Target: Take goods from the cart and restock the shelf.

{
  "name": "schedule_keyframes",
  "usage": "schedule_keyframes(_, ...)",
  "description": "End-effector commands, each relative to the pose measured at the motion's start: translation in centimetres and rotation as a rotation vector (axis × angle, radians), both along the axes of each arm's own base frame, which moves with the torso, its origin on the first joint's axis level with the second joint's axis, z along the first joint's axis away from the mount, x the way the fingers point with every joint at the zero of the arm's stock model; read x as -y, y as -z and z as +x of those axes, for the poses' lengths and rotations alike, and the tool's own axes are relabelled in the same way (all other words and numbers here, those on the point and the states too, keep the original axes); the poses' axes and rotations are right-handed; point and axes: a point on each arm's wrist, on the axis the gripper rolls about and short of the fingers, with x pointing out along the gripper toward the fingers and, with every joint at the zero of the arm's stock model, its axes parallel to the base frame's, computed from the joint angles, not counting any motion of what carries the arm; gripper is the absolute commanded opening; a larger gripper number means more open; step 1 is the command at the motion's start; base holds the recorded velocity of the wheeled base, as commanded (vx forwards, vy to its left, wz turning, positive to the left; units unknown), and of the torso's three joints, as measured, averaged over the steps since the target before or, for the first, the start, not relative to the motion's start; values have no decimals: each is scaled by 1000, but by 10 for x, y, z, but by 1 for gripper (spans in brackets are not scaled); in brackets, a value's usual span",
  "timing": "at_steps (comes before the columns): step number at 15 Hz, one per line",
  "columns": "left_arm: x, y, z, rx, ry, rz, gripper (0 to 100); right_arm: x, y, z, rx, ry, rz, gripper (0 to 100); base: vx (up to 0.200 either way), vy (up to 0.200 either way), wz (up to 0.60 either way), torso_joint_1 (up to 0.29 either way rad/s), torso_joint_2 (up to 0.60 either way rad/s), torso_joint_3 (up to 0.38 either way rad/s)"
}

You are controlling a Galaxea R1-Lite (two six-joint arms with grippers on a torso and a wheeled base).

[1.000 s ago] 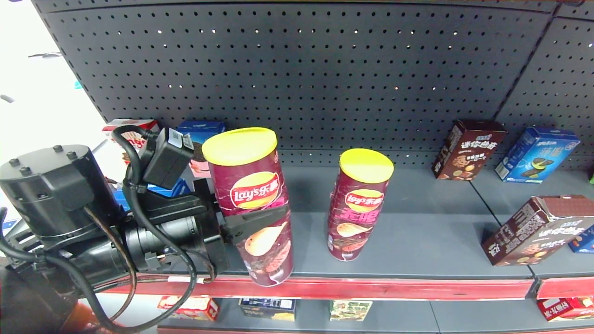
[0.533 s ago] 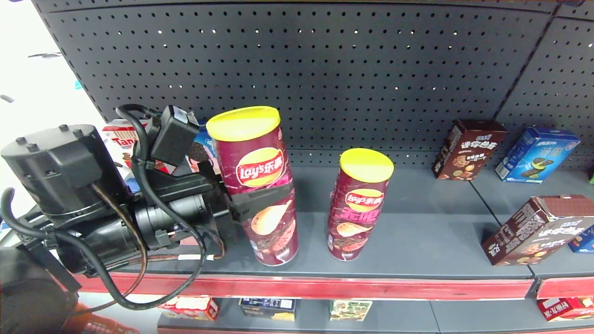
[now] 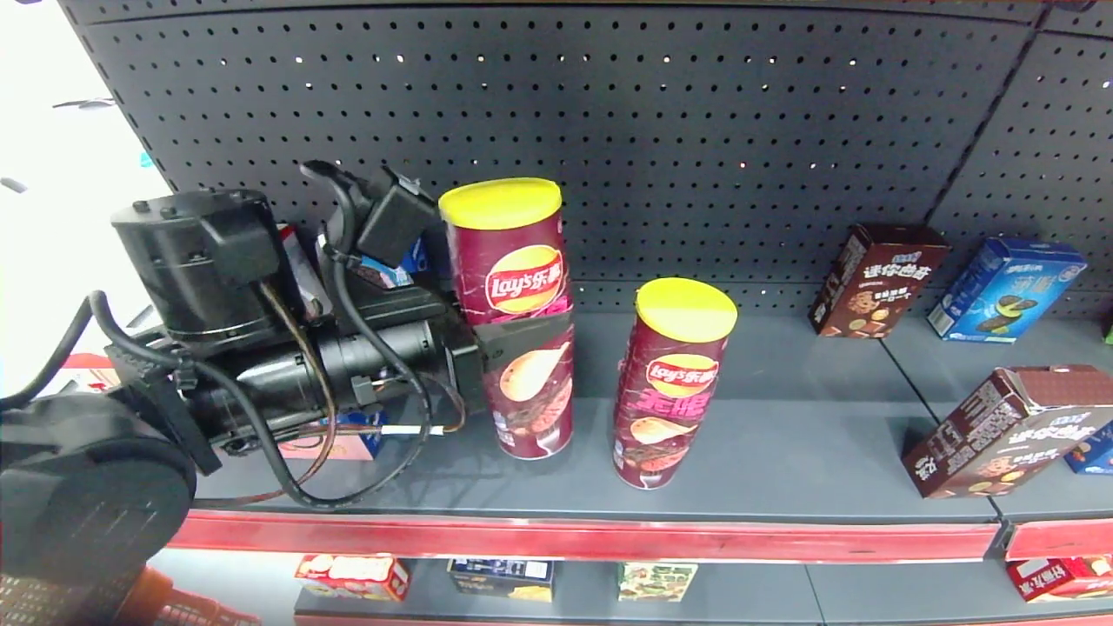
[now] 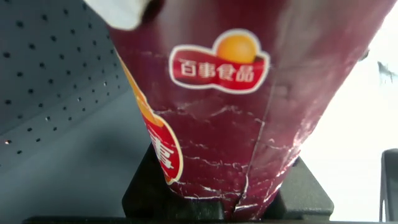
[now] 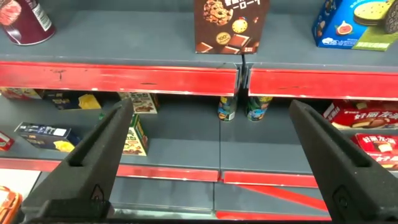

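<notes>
left gripper [image 3: 520,337] is clamping the middle of a maroon cylindrical cardboard chip can with yellow plastic lid [image 3: 513,261] | can is standing upright over the grey metal shelf [image 3: 783,435], whether touching it I cannot tell, near but apart from a second matching can [image 3: 674,391] on its right | right gripper [image 5: 211,155] is hanging with fingers spread wide, facing the lower red-edged shelves [image 5: 118,76]

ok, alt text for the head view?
The left gripper is shut on a maroon chip can with a yellow lid, upright on or just above the grey shelf, beside a matching can standing to its right. Brown and blue snack boxes sit farther right, before a black pegboard.
</notes>
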Motion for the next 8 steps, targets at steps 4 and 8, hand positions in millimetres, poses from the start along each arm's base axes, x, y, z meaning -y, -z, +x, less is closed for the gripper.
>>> schedule_keyframes(4,-1,-27,42,-25,6,39,0,0,0,0,0,-1,0,100,0,0,0,0,0,0)
schedule_keyframes(8,10,-14,77,71,5,85,0,0,0,0,0,0,0,100,0,0,0,0,0,0)
